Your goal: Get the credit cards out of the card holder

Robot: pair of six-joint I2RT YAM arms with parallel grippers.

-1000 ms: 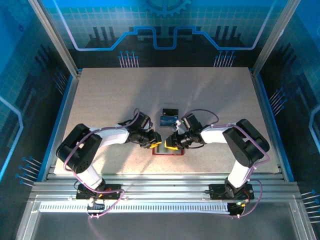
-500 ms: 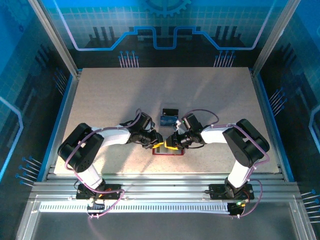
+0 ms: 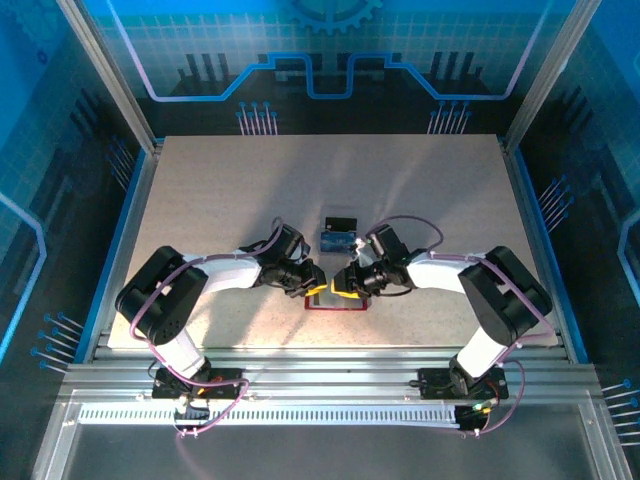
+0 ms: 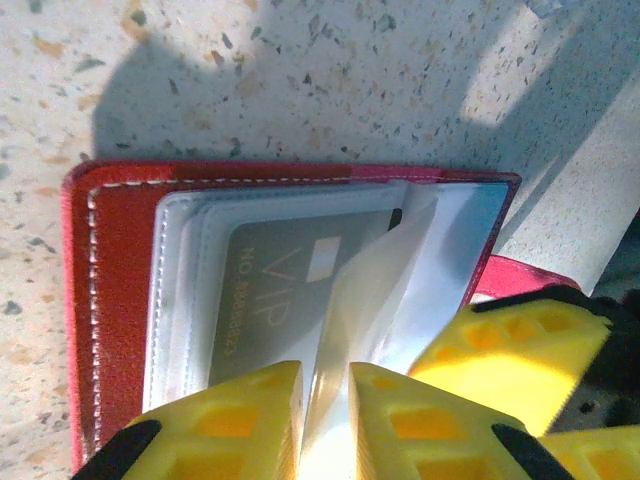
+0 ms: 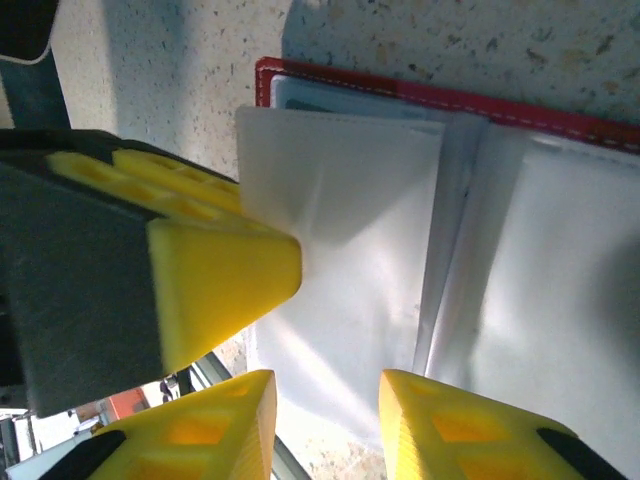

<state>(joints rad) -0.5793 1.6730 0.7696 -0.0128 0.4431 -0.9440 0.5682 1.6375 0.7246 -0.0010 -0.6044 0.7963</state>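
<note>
The left gripper (image 4: 325, 420) is parted around a clear pocket leaf (image 4: 370, 290) of the card holder (image 4: 110, 320). The holder, red with pale sleeves, lies open at the near middle of the table (image 3: 200, 200). A grey card (image 4: 280, 300) sits inside, not yet removed. The right gripper (image 5: 327, 430) stands parted around another leaf. Just beyond, a blue card (image 3: 338, 241) and a black card (image 3: 341, 222) lie out, so the task looks partly done.

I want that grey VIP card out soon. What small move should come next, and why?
Probably close the left gripper on the clear sleeve leaf standing between its fingers and peel it aside. The grey VIP card sits in its pocket of the open card holder, partly covered by that leaf, and the right gripper is open nearby to pull.
</note>
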